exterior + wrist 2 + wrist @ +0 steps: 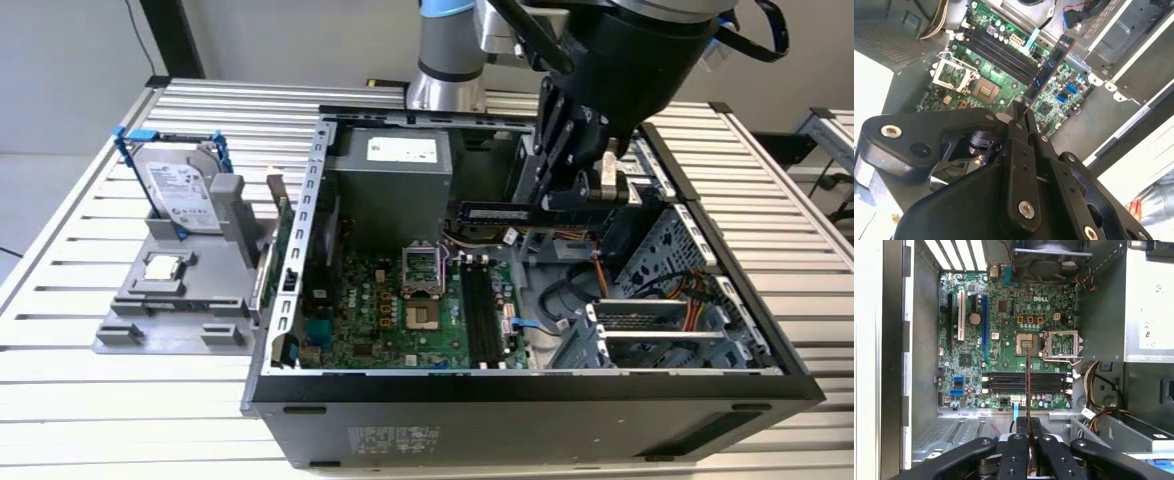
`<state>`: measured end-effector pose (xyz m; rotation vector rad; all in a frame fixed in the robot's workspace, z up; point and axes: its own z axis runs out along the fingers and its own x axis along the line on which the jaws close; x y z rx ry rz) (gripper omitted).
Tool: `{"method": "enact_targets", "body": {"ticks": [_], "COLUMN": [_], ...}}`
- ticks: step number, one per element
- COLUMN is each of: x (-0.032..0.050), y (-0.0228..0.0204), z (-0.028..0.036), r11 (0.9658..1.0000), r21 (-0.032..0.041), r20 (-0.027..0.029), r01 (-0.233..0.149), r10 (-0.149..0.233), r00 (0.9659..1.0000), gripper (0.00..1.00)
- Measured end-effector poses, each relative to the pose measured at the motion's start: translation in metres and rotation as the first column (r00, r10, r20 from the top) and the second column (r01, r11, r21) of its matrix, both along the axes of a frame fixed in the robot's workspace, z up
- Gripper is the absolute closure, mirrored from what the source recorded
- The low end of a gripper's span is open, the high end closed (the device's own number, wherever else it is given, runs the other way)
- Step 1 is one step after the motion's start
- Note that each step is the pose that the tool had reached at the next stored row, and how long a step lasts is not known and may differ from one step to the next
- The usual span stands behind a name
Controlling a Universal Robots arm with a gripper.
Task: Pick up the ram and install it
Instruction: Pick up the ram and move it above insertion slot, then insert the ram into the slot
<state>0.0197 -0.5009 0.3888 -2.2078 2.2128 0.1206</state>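
The ram (491,212) is a long dark stick with a small pale label. It hangs level above the open computer case, and my gripper (567,205) is shut on it near its middle. In the second wrist view the ram (1048,70) sticks out from between the black fingers (1015,131) over the green motherboard (979,70). In the first wrist view the ram (1027,385) shows edge-on, crossing over the black memory slots (1004,382), with my gripper (1028,424) closed on it. The slots (481,310) lie well below the ram.
A silver hard drive in a blue frame (180,190) stands in a grey fixture (167,310) outside the case, at the exterior view's left. Inside the case are the power supply (400,170), the open processor socket (420,270) and a metal drive cage (667,310).
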Motion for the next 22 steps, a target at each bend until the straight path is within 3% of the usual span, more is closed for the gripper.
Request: {"method": "enact_targets", "body": {"ticks": [8,18,22], "x": [0.0001,0.0007,0.0008], "y": [0.0218,0.0380,0.0416], "z": [0.0001,0.0001,0.0001], "r11": [1.0000,0.9999,0.9997], "r21": [-0.0003,-0.0001,-0.0002], "r20": [-0.0001,-0.0001,0.0000], "r01": [0.002,0.016,0.023], "r10": [-0.002,-0.016,-0.023], "r00": [1.0000,0.9999,0.9997], "gripper": [1.00,1.00,1.00]}}
